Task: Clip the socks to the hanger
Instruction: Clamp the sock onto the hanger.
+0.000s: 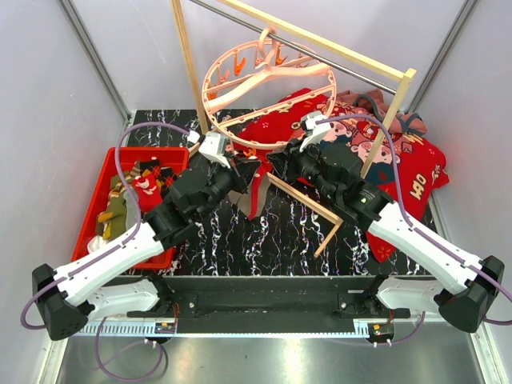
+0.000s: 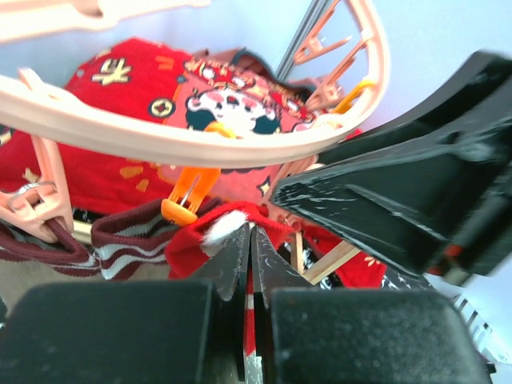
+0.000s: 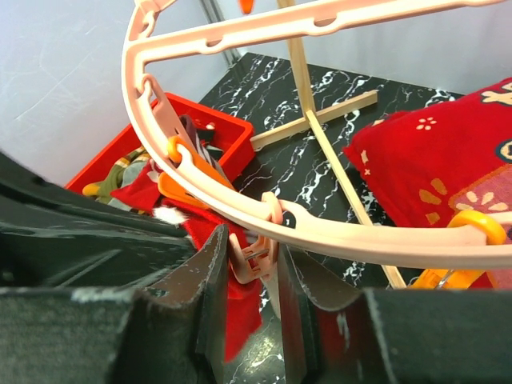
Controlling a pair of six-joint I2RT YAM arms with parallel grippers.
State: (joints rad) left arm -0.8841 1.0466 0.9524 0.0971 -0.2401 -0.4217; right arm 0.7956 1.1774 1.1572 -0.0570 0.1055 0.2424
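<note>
The salmon-pink ring hanger (image 1: 264,78) hangs from the wooden rack above the table. My left gripper (image 2: 250,232) is shut on a red sock with a white tuft (image 2: 200,240), holding its edge just under the ring (image 2: 160,140), next to an orange clip (image 2: 188,200). My right gripper (image 3: 254,256) is shut on a pink clip (image 3: 260,252) that dangles from the ring (image 3: 360,236); the red sock (image 3: 232,312) hangs right beside that clip. In the top view both grippers (image 1: 254,166) (image 1: 276,160) meet tip to tip below the ring's near rim. A maroon striped band of cloth lies behind the ring at the left.
A red bin (image 1: 100,180) at the left holds several more socks (image 1: 128,192). A big red cartoon-printed cloth (image 1: 400,160) lies at the back right. The pale wooden rack frame (image 1: 188,72) stands behind, with its foot bars (image 1: 308,204) across the black marbled table.
</note>
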